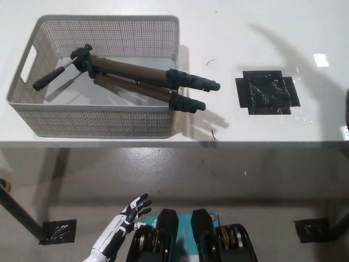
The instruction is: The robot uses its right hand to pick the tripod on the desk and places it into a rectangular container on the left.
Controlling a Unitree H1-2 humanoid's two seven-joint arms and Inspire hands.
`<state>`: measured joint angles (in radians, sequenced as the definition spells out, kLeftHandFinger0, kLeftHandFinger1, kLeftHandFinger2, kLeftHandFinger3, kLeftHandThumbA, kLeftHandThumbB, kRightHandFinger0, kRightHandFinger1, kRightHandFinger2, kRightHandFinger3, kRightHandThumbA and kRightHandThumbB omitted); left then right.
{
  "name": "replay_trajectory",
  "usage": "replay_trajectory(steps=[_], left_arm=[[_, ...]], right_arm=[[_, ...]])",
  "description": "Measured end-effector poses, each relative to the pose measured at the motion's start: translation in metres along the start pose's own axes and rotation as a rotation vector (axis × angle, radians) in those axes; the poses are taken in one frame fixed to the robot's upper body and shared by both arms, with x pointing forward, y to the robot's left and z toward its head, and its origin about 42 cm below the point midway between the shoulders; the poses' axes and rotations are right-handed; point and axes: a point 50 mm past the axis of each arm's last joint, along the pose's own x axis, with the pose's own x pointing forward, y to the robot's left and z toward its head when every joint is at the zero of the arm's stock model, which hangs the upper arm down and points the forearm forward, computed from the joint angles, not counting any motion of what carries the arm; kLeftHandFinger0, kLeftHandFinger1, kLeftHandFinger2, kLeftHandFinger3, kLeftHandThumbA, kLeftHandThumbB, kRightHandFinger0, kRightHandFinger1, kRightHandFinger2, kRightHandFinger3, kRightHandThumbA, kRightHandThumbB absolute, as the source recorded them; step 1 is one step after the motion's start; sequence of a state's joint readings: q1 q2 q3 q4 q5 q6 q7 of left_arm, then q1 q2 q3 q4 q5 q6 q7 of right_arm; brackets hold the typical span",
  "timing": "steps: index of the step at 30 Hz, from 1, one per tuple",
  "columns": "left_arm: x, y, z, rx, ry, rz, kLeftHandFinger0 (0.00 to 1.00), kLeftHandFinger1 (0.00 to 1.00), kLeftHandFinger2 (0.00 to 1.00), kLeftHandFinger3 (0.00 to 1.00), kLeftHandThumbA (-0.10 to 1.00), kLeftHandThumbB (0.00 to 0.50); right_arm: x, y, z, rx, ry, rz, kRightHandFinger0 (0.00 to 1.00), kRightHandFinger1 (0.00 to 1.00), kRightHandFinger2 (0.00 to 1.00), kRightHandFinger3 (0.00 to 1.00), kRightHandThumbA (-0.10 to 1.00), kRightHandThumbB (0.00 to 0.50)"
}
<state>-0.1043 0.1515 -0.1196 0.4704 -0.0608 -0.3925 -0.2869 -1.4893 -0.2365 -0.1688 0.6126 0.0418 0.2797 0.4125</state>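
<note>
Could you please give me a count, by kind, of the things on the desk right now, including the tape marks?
Tripod: 1
Basket: 1
Black tape patch: 1
Total: 3

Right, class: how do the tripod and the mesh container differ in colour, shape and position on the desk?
The tripod is dark brown and black; the container is pale grey mesh. The tripod is long and thin; the container is a wide open box. The container sits wholly on the desk; the tripod's feet overhang its right rim. Both are unheld.
</note>
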Motion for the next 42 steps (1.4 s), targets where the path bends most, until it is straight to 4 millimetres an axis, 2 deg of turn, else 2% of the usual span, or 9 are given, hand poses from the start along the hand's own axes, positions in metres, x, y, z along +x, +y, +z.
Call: replay_trajectory(steps=[2, 7, 14, 18, 23, 26, 30, 34, 42], left_arm=[[0.0, 0.0, 0.0, 0.0, 0.001, 0.0, 0.92, 1.0, 1.0, 1.0, 1.0, 0.5], [0.0, 0.0, -0.001, -0.001, 0.002, 0.002, 1.0, 1.0, 1.0, 1.0, 1.0, 0.5], [0.0, 0.001, -0.001, -0.001, 0.005, 0.004, 1.0, 1.0, 1.0, 1.0, 1.0, 0.5], [0.001, 0.002, 0.0, 0.0, 0.002, 0.005, 1.0, 1.0, 1.0, 1.0, 1.0, 0.5], [0.003, 0.005, 0.002, 0.003, -0.007, 0.013, 1.0, 1.0, 1.0, 1.0, 1.0, 0.5], [0.006, 0.007, 0.005, 0.006, -0.015, 0.016, 1.0, 1.0, 1.0, 1.0, 1.0, 0.5], [0.012, 0.01, 0.011, 0.014, -0.034, 0.02, 1.0, 1.0, 1.0, 1.0, 1.0, 0.5], [0.013, 0.012, 0.014, 0.017, -0.048, 0.026, 1.0, 1.0, 1.0, 1.0, 1.0, 0.5], [0.011, 0.018, 0.018, 0.02, -0.066, 0.049, 1.0, 1.0, 1.0, 1.0, 1.0, 0.5]], right_arm=[[-0.021, -0.012, -0.017, 0.015, -0.002, -0.037, 1.0, 1.0, 1.0, 1.0, 1.0, 0.315], [-0.087, -0.031, -0.076, 0.065, 0.031, -0.131, 1.0, 1.0, 1.0, 1.0, 1.0, 0.343], [-0.215, -0.03, -0.162, 0.118, 0.146, -0.27, 1.0, 1.0, 1.0, 1.0, 1.0, 0.331], [-0.293, 0.001, -0.201, 0.159, 0.236, -0.317, 1.0, 1.0, 1.0, 1.0, 1.0, 0.266], [-0.4, 0.082, -0.23, 0.272, 0.338, -0.374, 1.0, 1.0, 1.0, 1.0, 0.99, 0.178], [-0.44, 0.122, -0.241, 0.343, 0.396, -0.403, 1.0, 1.0, 1.0, 1.0, 0.97, 0.145], [-0.462, 0.154, -0.247, 0.386, 0.426, -0.405, 1.0, 1.0, 1.0, 1.0, 0.89, 0.128], [-0.459, 0.173, -0.252, 0.394, 0.41, -0.36, 1.0, 1.0, 1.0, 1.0, 0.87, 0.145], [-0.461, 0.209, -0.272, 0.418, 0.432, -0.264, 1.0, 1.0, 1.0, 1.0, 0.85, 0.098]])
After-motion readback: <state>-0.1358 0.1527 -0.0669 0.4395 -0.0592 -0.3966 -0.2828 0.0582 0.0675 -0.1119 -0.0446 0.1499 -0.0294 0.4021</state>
